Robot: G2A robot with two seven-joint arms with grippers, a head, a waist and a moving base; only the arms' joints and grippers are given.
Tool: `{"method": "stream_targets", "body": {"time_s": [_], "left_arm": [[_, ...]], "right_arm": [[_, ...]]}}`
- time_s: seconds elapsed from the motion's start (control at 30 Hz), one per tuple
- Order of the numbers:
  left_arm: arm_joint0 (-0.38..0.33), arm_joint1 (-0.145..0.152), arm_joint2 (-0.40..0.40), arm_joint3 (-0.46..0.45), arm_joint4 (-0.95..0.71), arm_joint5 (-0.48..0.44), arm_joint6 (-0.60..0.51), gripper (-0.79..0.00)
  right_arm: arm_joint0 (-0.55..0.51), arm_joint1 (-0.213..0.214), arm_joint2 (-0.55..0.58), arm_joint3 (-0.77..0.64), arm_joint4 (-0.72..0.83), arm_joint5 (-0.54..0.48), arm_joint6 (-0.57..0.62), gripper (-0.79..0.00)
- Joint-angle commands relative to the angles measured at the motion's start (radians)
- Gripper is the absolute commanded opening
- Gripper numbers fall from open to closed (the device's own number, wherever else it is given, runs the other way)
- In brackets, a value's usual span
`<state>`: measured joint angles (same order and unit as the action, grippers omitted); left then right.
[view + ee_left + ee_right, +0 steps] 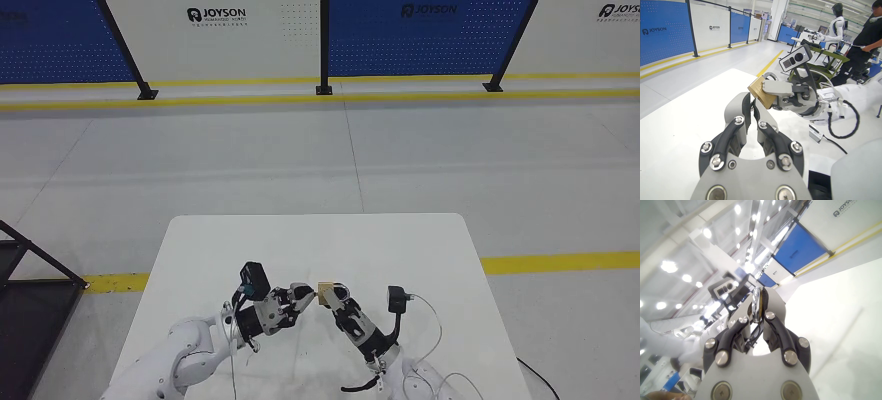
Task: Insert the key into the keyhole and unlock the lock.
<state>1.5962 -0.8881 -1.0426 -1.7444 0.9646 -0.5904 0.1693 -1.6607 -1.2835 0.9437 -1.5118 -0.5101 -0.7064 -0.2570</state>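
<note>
**Gripping the padlock [756, 89] clear of the table, key [753, 103] at its bottom edge**

The brass padlock is hanging well above the surface, between the two grippers, over the part of the table nearest the robot. The right gripper [334, 296] is clamping it across its flat faces, with the jaws closed hard onto the body. The chrome shackle [770, 75] is sticking out past the fingers.

The left gripper [751, 100] is meeting the middle of the padlock's bottom edge. Its jaws are drawn almost together, leaving only a thin slit, and they are pinching a small dark piece that looks like the key. The pads are hiding most of it. Whether its blade is sitting in the keyhole cannot be told.

Under both grippers the white table [400, 250] is spreading smooth and flat. Beyond it a pale grey floor [300, 150] is running back, crossed by yellow lines [560, 263]. It is ending at a row of blue and white panel barriers [420, 35] standing on black posts.
</note>
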Motion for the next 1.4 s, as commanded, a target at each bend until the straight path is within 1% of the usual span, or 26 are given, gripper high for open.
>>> {"method": "stream_targets", "body": {"time_s": [0.0, 0.17, 0.37, 0.6, 0.67, 1.0, 1.37], "left_arm": [[0.003, -0.001, -0.002, 0.000, 0.022, 0.003, 0.013, -0.785], [0.015, -0.004, -0.005, -0.004, 0.092, 0.020, 0.053, -0.785], [0.026, -0.006, -0.012, -0.003, 0.143, 0.019, 0.096, -0.785], [0.041, -0.010, -0.019, -0.012, 0.200, 0.053, 0.120, -0.785], [0.047, -0.011, -0.020, -0.017, 0.234, 0.082, 0.125, -0.785], [0.055, -0.018, -0.018, -0.019, 0.285, 0.097, 0.164, -0.785], [0.061, -0.029, -0.006, -0.019, 0.383, 0.179, 0.203, -0.785]], "right_arm": [[0.000, 0.000, 0.001, 0.001, 0.004, -0.001, 0.004, -0.785], [0.001, 0.000, 0.003, 0.002, 0.024, -0.005, 0.022, -0.785], [0.002, 0.000, 0.006, 0.002, 0.040, -0.005, 0.039, -0.785], [0.001, -0.001, 0.008, 0.002, 0.054, -0.007, 0.052, -0.785], [0.001, -0.001, 0.008, 0.001, 0.058, -0.008, 0.058, -0.785], [0.001, -0.001, 0.011, 0.000, 0.072, -0.003, 0.080, -0.785], [-0.001, -0.001, 0.014, -0.001, 0.084, -0.006, 0.101, -0.785]]}}
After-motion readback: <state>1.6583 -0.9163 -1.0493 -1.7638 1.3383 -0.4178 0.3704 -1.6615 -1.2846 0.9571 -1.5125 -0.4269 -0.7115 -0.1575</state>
